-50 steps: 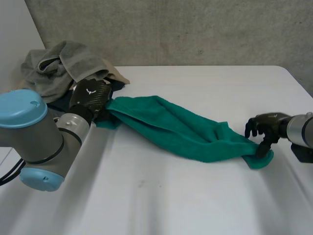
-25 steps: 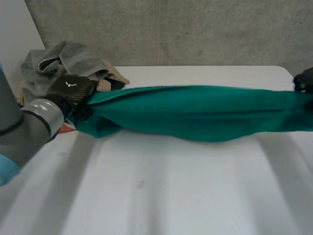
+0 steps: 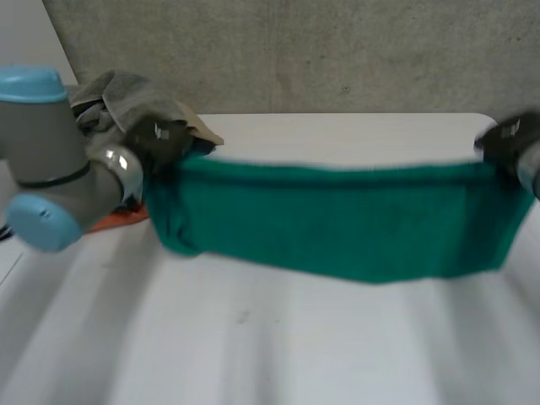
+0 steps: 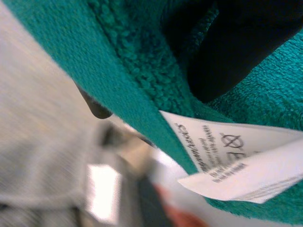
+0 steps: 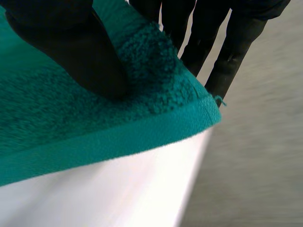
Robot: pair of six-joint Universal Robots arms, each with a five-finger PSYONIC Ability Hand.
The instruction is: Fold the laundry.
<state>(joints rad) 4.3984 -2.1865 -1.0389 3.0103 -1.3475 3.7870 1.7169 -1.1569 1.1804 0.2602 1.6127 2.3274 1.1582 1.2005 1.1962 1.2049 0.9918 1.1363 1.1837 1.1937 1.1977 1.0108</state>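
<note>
The left hand point(image 3: 160, 135) and right hand point(image 3: 510, 139) fingers point(image 5: 234, 42) are pinching the taut towel point(image 3: 337, 219) by its corners (the right one shallowly), risking a slip.

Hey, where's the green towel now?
In the head view the green towel is stretched across the white table, pinched by the left hand beside the grey laundry pile and by the right hand.

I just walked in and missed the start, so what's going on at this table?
The robot has a green towel stretched wide between its two hands over the white table. The left hand pinches one end, close to the care label, and the right hand pinches the opposite corner between thumb and fingers. The towel hangs open, not yet folded. A heap of grey laundry waits behind the left hand.
</note>
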